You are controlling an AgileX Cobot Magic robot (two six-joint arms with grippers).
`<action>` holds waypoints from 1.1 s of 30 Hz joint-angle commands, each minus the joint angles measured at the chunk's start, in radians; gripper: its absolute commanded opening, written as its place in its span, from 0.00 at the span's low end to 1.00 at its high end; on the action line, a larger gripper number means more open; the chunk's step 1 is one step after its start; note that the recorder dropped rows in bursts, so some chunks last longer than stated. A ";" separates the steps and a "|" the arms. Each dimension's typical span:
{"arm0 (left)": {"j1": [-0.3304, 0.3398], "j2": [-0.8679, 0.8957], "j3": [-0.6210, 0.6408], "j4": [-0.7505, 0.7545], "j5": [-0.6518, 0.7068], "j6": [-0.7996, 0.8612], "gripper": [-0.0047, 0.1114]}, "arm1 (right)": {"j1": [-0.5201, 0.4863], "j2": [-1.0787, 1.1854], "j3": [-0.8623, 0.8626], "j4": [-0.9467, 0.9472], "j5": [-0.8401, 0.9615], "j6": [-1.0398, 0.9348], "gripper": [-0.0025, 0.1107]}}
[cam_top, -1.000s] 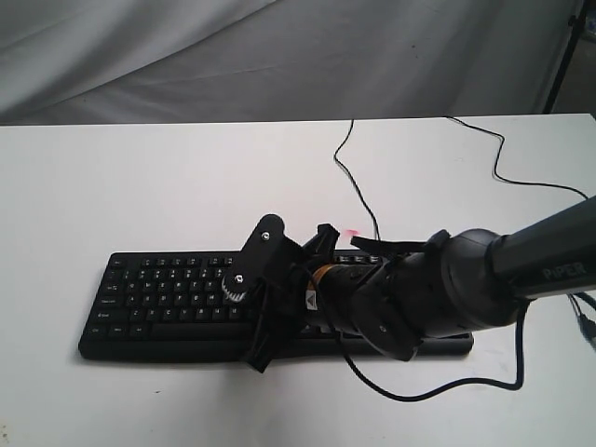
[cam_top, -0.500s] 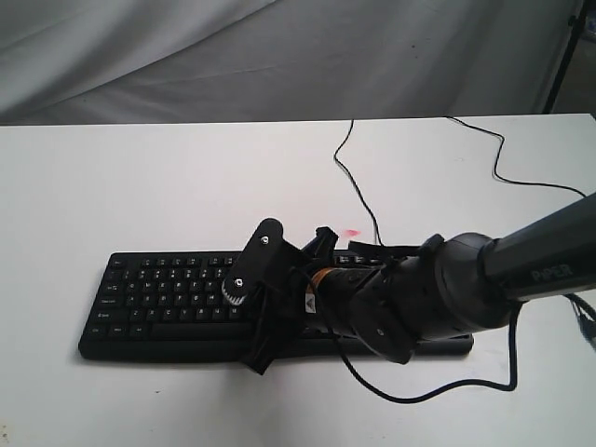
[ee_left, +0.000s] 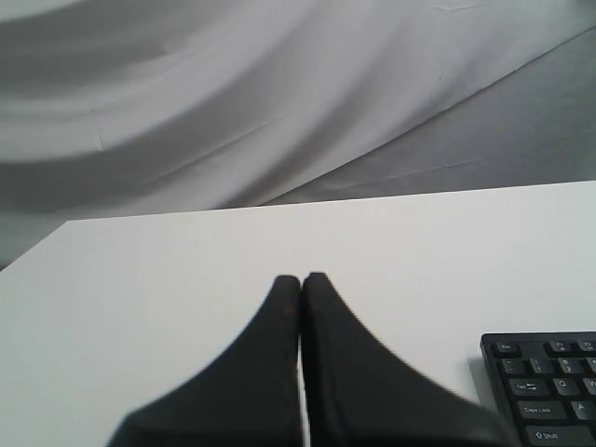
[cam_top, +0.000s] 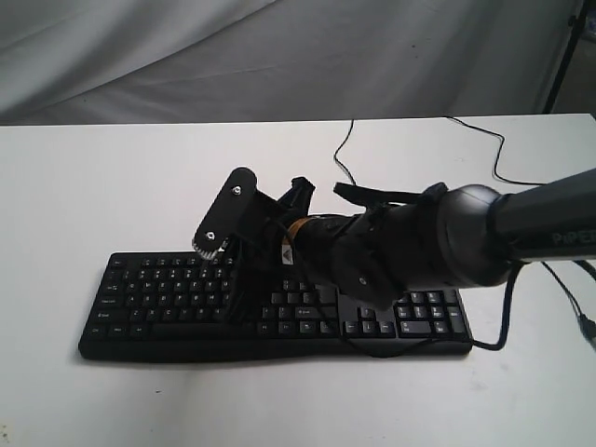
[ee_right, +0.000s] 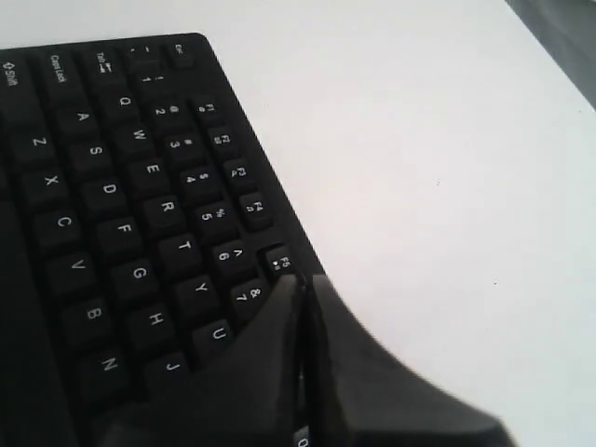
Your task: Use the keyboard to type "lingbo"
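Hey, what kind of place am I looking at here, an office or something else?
Probably a robot test or recording bench, not an office: a bare white table, a draped grey cloth backdrop behind it, and a lone black keyboard under a robot arm.

White table (cam_top: pixel 93 186), black keyboard (cam_top: pixel 158 298) and thin cables (cam_top: pixel 336 158) on it.
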 commanded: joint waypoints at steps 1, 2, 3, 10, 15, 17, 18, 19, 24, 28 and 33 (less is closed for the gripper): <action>-0.004 0.003 0.005 -0.001 -0.004 -0.003 0.05 | -0.006 0.015 -0.013 -0.021 0.025 -0.006 0.02; -0.004 0.003 0.005 -0.001 -0.004 -0.003 0.05 | -0.006 0.023 -0.013 -0.024 0.025 -0.006 0.02; -0.004 0.003 0.005 -0.001 -0.004 -0.003 0.05 | -0.006 0.029 -0.013 -0.024 0.023 -0.006 0.02; -0.004 0.003 0.005 -0.001 -0.004 -0.003 0.05 | 0.009 0.073 -0.013 -0.024 -0.008 -0.008 0.02; -0.004 0.003 0.005 -0.001 -0.004 -0.003 0.05 | 0.010 0.086 -0.013 -0.024 -0.032 -0.008 0.02; -0.004 0.003 0.005 -0.001 -0.004 -0.003 0.05 | 0.010 0.086 -0.013 -0.024 -0.032 -0.008 0.02; -0.004 0.003 0.005 -0.001 -0.004 -0.003 0.05 | 0.010 0.086 -0.013 -0.024 -0.032 -0.008 0.02; -0.004 0.003 0.005 -0.001 -0.004 -0.003 0.05 | 0.010 0.086 -0.013 -0.024 -0.032 -0.008 0.02; -0.004 0.003 0.005 -0.001 -0.004 -0.003 0.05 | 0.010 0.086 -0.013 -0.024 -0.032 -0.008 0.02; -0.004 0.003 0.005 -0.001 -0.004 -0.003 0.05 | 0.010 0.086 -0.013 -0.024 -0.032 -0.008 0.02; -0.004 0.003 0.005 -0.001 -0.004 -0.003 0.05 | 0.010 0.099 -0.013 -0.019 -0.030 -0.008 0.02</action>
